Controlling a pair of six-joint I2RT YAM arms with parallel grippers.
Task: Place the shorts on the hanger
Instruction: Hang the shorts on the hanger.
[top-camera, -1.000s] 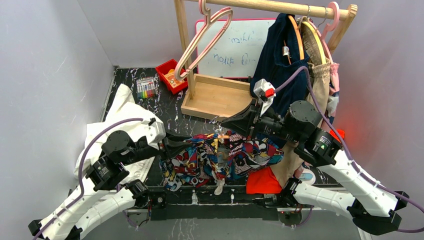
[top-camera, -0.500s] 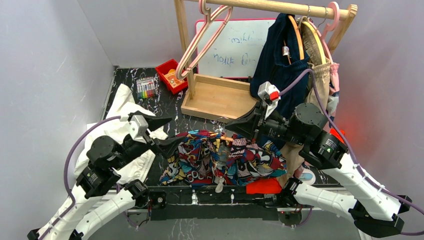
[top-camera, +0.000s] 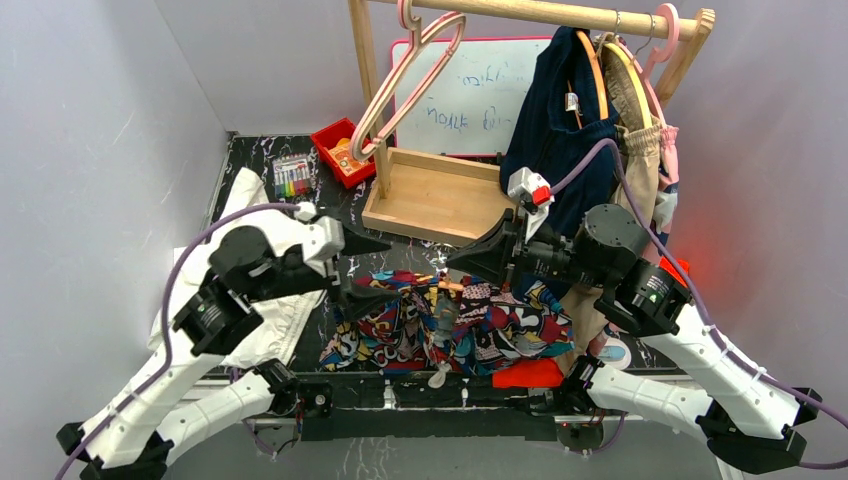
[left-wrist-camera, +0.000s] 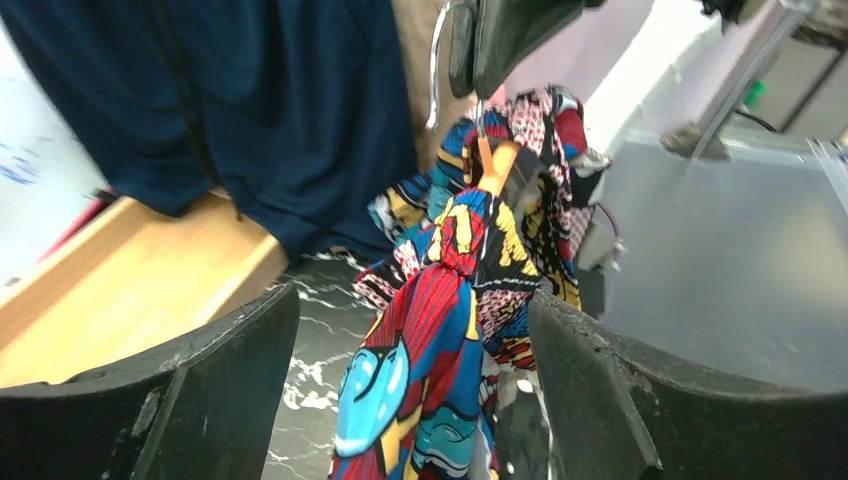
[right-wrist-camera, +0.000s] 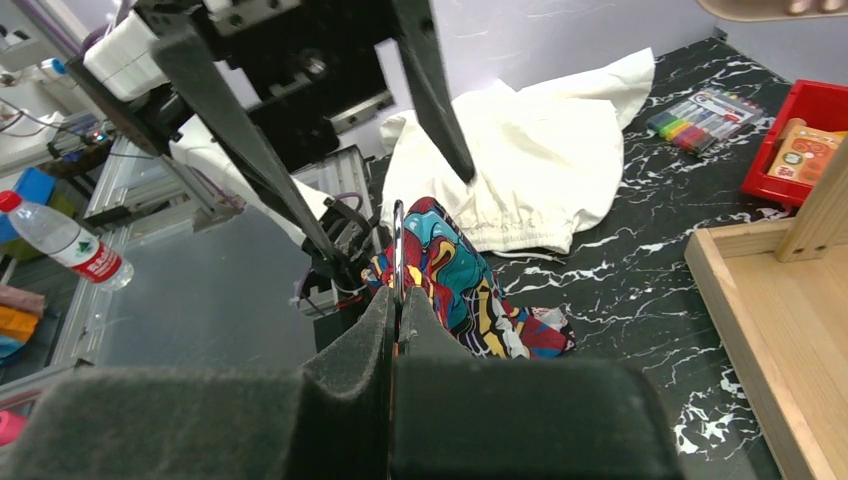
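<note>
The comic-print shorts (top-camera: 480, 322) hang bunched over the light-orange hanger (top-camera: 441, 283), their lower part hanging above the dark marbled table (top-camera: 345, 225). My right gripper (top-camera: 452, 262) is shut on the hanger's silver hook (right-wrist-camera: 398, 245) and holds it above the table. My left gripper (top-camera: 376, 268) stands open just left of the shorts. In the left wrist view a fold of the shorts (left-wrist-camera: 440, 330) hangs between the wide-apart fingers (left-wrist-camera: 225, 370) without touching them, and the orange hanger neck (left-wrist-camera: 497, 165) shows above it.
A white cloth (top-camera: 250, 215) lies at the left. A wooden rack base (top-camera: 430, 195) stands behind, with a dark navy garment (top-camera: 555, 120) and pink hangers (top-camera: 410, 70) on its rail. A red tray (top-camera: 340, 150), markers (top-camera: 292, 177) and a red cloth (top-camera: 525, 373) are nearby.
My left gripper has opened and let go of the shorts, drawn back left, then risen and come forward. The right gripper still holds the hanger, nearly unmoved.
</note>
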